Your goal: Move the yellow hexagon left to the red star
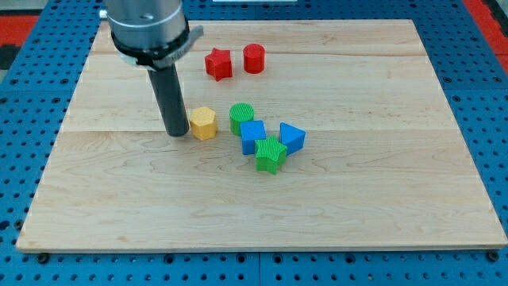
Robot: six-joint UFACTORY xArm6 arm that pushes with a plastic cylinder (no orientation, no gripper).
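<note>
The yellow hexagon point(203, 123) lies near the middle of the wooden board point(119, 191). The red star point(218, 63) lies towards the view's top, above and slightly right of the hexagon. My tip point(177, 133) rests on the board just left of the yellow hexagon, very close to its left side or touching it. The dark rod rises from the tip to the arm's grey body at the view's top left.
A red cylinder point(253, 58) stands right of the red star. A green cylinder point(241, 117), a blue block point(253, 135), a green star point(271, 153) and a blue triangle point(291, 137) cluster right of the hexagon. Blue pegboard surrounds the board.
</note>
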